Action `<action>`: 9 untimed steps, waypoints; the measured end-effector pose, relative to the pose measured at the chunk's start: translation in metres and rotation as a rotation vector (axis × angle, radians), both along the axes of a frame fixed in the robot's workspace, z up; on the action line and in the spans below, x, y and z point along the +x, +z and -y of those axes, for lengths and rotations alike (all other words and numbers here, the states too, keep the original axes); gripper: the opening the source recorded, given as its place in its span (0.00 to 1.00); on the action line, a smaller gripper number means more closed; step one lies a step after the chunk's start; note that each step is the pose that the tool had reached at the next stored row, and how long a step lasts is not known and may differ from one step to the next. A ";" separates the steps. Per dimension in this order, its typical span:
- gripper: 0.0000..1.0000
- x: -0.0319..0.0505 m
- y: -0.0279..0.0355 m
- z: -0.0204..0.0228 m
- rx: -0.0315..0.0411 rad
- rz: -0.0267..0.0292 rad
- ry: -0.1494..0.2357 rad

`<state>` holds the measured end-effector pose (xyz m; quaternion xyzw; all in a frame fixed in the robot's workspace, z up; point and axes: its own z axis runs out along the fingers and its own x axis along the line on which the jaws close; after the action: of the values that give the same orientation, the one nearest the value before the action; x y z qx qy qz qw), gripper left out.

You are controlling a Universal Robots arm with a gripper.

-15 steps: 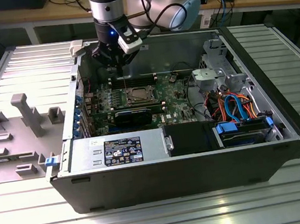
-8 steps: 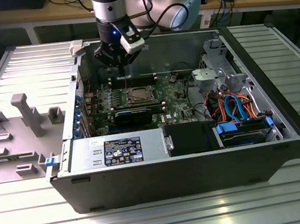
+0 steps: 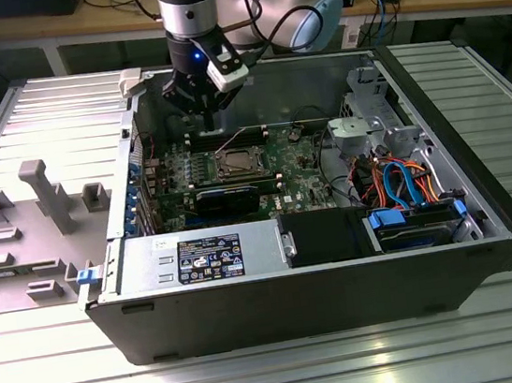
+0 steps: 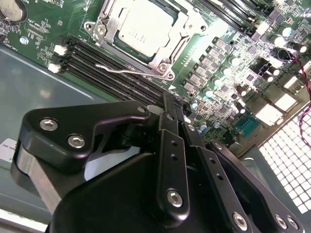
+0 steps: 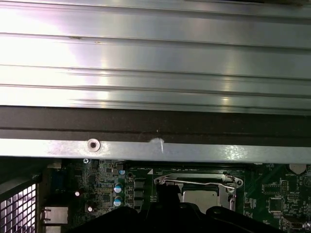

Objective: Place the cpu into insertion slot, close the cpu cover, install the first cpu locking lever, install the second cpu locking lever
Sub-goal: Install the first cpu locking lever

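The cpu (image 4: 143, 26) sits in the insertion slot (image 4: 167, 60) under the cpu cover (image 4: 187, 22), just beyond the jaws, which are pressed together and empty. A locking lever (image 4: 127, 71) lies beside the socket; latching the levers seems the step in hand, calling for a downward press.

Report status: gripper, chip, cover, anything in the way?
Gripper shut, empty, above the board. Chip seated in socket, cover down over it. One lever sticks out unlatched.

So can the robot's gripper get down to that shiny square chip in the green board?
Probably yes. The gripper hangs above the board, behind the cpu, and nothing stands between them. The cpu cover frames the chip, leaving its top bare.
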<state>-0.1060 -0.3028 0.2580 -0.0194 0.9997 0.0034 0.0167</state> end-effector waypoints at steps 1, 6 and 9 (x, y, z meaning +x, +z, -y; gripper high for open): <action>0.11 0.0001 -0.0001 0.0000 0.0000 -0.0001 0.000; 0.11 0.0001 -0.0011 0.0000 0.0000 -0.0001 0.000; 0.11 0.0001 -0.0019 0.0000 0.0013 0.0000 0.000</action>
<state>-0.1059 -0.3028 0.2560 -0.0193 0.9997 0.0041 0.0167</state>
